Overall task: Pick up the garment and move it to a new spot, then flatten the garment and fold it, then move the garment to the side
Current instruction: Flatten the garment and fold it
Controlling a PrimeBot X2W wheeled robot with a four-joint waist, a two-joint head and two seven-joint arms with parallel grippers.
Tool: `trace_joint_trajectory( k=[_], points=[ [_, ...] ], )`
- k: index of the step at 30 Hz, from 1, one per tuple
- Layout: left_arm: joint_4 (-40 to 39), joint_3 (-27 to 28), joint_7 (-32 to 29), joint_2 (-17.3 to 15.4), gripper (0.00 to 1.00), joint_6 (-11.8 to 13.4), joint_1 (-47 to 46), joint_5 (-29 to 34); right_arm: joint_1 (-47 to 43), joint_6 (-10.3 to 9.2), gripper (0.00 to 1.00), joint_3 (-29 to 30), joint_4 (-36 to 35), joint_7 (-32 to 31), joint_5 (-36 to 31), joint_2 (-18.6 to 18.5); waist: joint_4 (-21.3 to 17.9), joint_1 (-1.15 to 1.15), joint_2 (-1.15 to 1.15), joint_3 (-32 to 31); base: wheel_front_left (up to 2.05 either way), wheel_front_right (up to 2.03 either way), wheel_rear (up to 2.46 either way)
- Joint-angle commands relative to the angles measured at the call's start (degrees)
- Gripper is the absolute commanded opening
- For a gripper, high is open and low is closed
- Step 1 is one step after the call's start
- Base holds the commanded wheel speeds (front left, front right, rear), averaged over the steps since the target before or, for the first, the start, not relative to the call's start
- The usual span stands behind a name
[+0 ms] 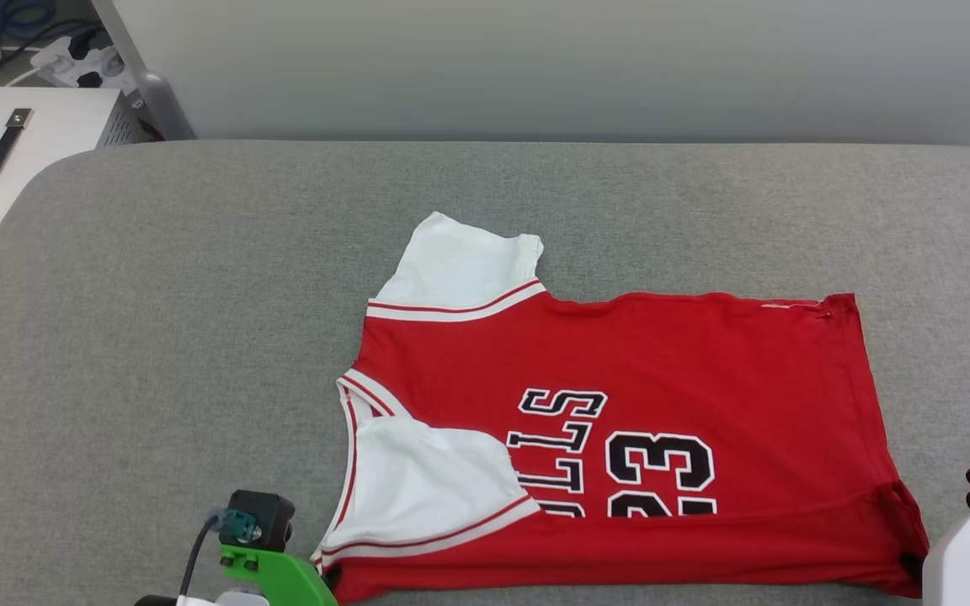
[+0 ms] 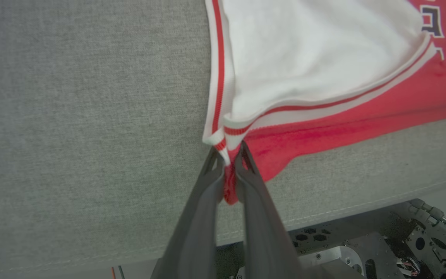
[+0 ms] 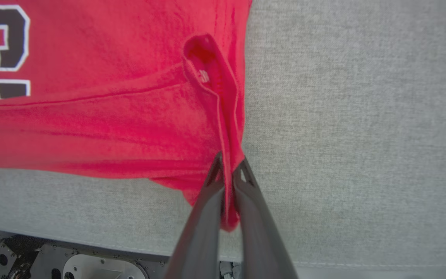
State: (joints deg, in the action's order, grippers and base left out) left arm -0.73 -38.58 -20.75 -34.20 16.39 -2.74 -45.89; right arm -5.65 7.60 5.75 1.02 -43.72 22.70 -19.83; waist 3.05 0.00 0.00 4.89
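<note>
Left end effector [image 2: 229, 150], garment [image 2: 362, 124], grey cushion [image 2: 72, 116]

Red garment [image 1: 662, 353], white sleeves, striped trim, black numerals; grey surface [image 1: 199, 295]

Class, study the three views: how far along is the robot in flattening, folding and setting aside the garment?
Partly done: the garment lies flat on the grey surface, near sleeve laid over its body. In hand: the left claw is shut on its striped near corner, the right claw on its red near corner. Left: completing the fold, then moving it aside.
</note>
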Motion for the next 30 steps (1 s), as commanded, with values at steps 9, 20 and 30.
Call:
trace_joint_trajectory(
  k=[9,20,30],
  points=[
    [4.24,-1.06,-0.27,1.34,0.0,-1.54,-1.52,-0.07,0.0,-0.11,0.0,-0.2,0.85,1.13,-1.5,1.44,-0.31,0.0,0.0,2.09,0.0,0.0,0.0],
    [7.84,-1.57,0.71,2.16,1.0,-2.41,-2.75,0.29,2.01,-0.11,0.15,-2.15,5.55,4.86,-1.82,1.09,-0.24,0.0,0.0,2.02,0.0,0.0,0.0],
    [4.91,0.62,6.77,1.86,1.0,-1.93,-3.61,1.83,2.44,-0.11,1.0,-2.4,3.04,9.1,-0.59,0.54,-0.22,0.0,0.0,-1.08,0.0,0.0,0.0]
  ],
)
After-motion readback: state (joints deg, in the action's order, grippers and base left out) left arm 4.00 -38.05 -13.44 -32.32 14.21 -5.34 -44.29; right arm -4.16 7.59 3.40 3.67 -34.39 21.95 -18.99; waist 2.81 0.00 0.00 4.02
